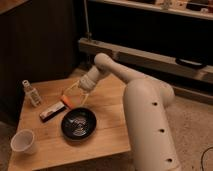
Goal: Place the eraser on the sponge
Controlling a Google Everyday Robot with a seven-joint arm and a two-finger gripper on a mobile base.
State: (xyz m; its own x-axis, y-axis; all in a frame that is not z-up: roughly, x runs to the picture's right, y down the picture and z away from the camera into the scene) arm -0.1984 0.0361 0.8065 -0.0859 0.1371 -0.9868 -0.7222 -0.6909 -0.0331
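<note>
Splayed gripper [75, 96] high above pan handle [67, 103]

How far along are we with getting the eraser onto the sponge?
Nothing looks done: the eraser lies on the table beside the pan. In hand: the gripper hovers with open fingers by the pan's orange handle, close to the eraser, holding nothing. Left: grasp, carry, place. The sponge is out of sight, likely behind the arm.
</note>
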